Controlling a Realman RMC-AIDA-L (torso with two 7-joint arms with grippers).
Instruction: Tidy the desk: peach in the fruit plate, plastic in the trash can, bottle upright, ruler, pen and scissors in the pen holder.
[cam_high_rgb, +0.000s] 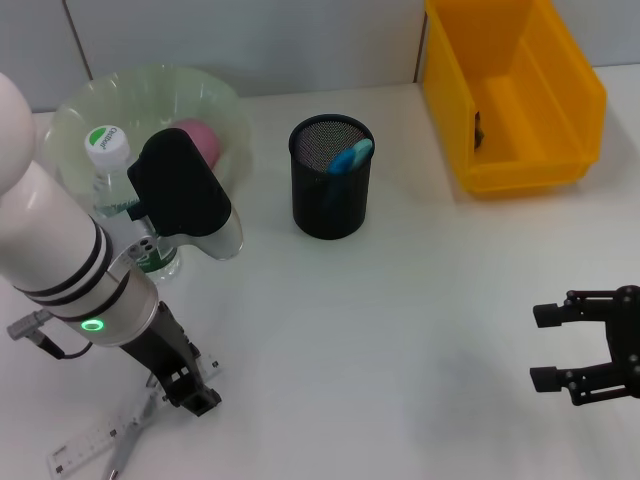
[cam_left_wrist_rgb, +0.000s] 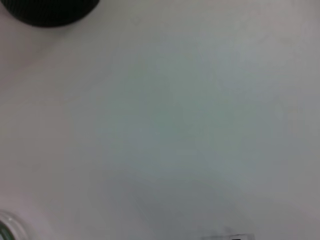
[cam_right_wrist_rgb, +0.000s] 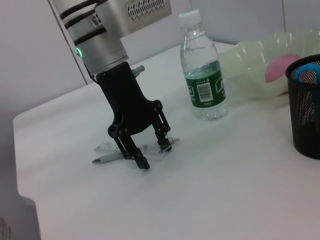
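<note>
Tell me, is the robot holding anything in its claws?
Not yet. The left gripper is open, its fingers straddling the ruler, near its right end. The right gripper hangs open and empty over the table.

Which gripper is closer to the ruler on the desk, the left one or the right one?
Left. The left gripper is down over the ruler and pen, fingers open. The right gripper hangs far across the table, open.
</note>
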